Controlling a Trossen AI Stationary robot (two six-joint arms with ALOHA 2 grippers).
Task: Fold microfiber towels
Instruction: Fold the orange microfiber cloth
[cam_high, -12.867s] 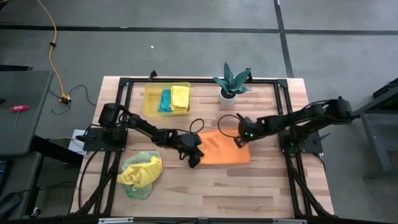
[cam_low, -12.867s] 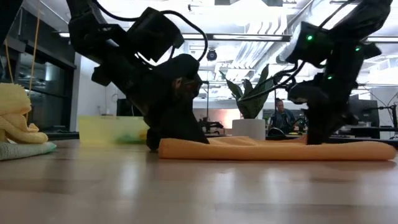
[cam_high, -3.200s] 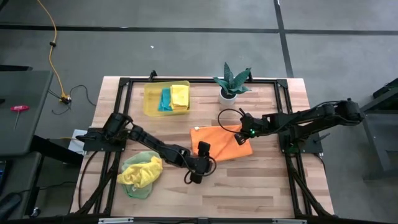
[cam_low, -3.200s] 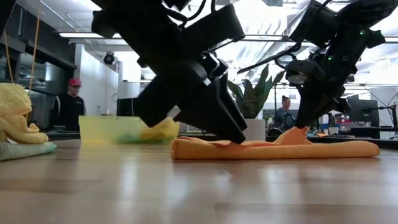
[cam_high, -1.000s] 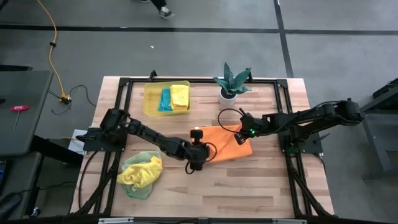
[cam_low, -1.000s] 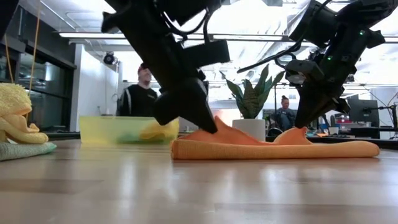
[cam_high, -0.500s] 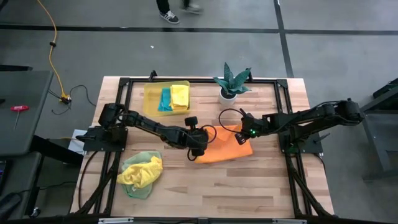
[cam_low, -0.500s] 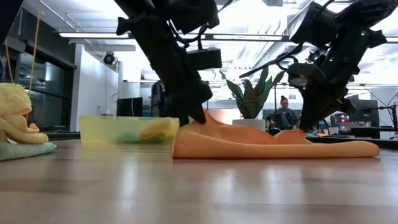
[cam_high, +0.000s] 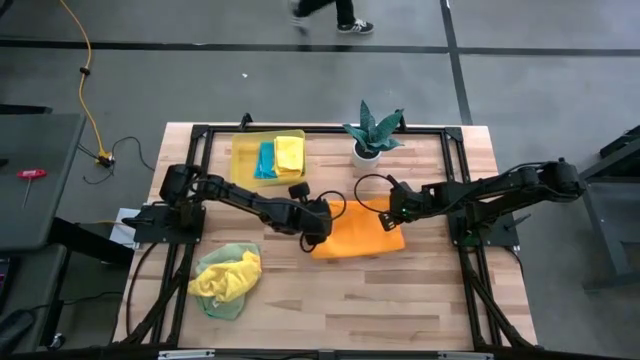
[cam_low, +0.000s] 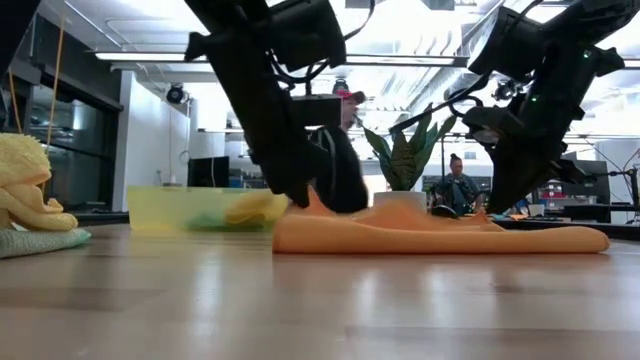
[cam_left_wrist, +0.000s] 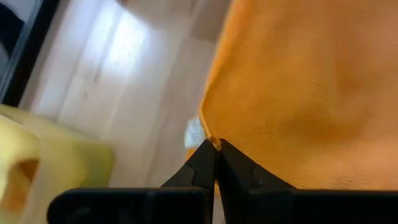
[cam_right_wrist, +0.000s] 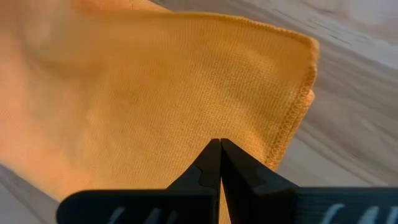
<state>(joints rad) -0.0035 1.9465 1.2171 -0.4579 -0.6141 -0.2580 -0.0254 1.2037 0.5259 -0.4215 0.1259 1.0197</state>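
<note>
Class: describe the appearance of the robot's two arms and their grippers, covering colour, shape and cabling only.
Both arms are black, slim and jointed, with looping black cables. The left gripper and right gripper each end in two dark fingers tapering to points.

A potted plant (cam_high: 372, 131) with spiky green leaves stands in a white pot at the far edge of the wooden table (cam_high: 420, 310), and a translucent yellow bin (cam_high: 240, 165) sits to its left along that same edge. On the grey floor to the left of the table lies a yellow cable (cam_high: 88, 75), while a person's legs (cam_high: 335, 14) cross the floor beyond the far side. Across the room a seated person (cam_low: 459, 187) shows behind the plant, under long ceiling lights (cam_low: 140, 57).
</note>
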